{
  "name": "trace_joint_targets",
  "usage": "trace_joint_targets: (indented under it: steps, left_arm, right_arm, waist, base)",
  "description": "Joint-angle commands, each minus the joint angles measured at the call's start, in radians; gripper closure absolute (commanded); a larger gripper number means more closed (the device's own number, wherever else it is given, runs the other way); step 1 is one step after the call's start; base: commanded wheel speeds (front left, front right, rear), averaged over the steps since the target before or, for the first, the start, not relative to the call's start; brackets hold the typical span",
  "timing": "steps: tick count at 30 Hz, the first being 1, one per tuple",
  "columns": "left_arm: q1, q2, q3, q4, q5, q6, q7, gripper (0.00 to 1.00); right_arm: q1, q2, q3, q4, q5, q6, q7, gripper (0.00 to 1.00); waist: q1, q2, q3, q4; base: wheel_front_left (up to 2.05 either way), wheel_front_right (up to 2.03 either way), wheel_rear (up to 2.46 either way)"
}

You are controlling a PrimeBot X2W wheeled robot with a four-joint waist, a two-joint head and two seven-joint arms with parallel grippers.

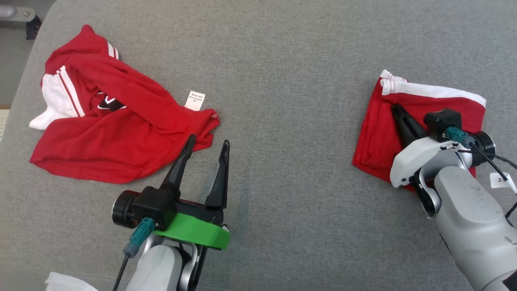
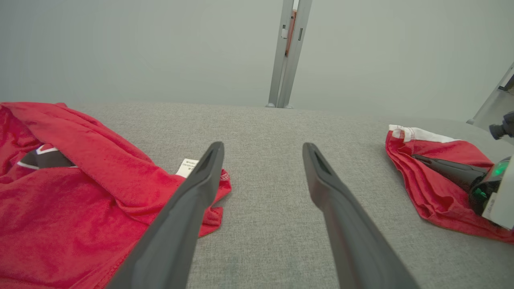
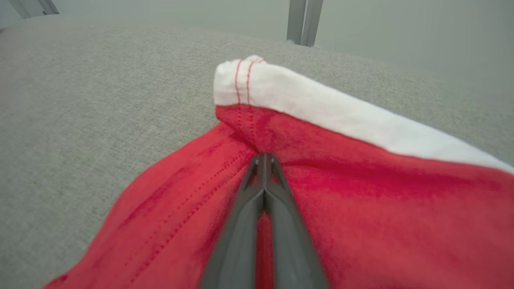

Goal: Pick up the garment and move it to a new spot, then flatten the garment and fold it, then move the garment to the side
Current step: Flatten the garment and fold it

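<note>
A crumpled red garment [image 1: 121,133] with white stripes lies at the left of the grey padded table [image 1: 282,60]. My left gripper [image 1: 208,140] stands open just right of its near corner; in the left wrist view the garment [image 2: 80,188] lies beside the left finger of the open gripper [image 2: 263,146]. A second red garment [image 1: 375,137] with a white band lies folded at the right. My right gripper [image 1: 395,106] is shut, tips down on its red cloth [image 3: 361,200]. The shut tips [image 3: 265,154] sit just below the white band; whether cloth is pinched between them I cannot tell.
A white care label [image 1: 195,100] sticks out of the crumpled garment. A small white tag [image 1: 500,180] lies by the right arm's cable. The table's left edge runs past a metal bracket [image 1: 16,14]. A grey post [image 2: 287,52] stands behind the table.
</note>
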Motion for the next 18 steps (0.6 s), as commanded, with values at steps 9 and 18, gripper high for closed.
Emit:
trace_joint_targets:
  steps: [9, 18]
  left_arm:
    - [0.009, 0.004, 0.035, 0.006, 0.003, -0.002, 0.0, 0.0]
    - [0.06, 0.004, 0.087, -0.003, 0.001, 0.0, 0.0, 0.0]
  right_arm:
    - [0.063, -0.004, -0.021, -0.178, 0.036, 0.0, 0.002, 1.0]
    - [0.234, 0.009, -0.139, -0.372, 0.019, 0.0, 0.002, 1.0]
  waist:
    - [0.0, 0.0, -0.087, -0.088]
    - [0.0, 0.0, -0.18, -0.179]
  base:
    - [0.0, 0.0, 0.0]
    - [0.0, 0.0, 0.0]
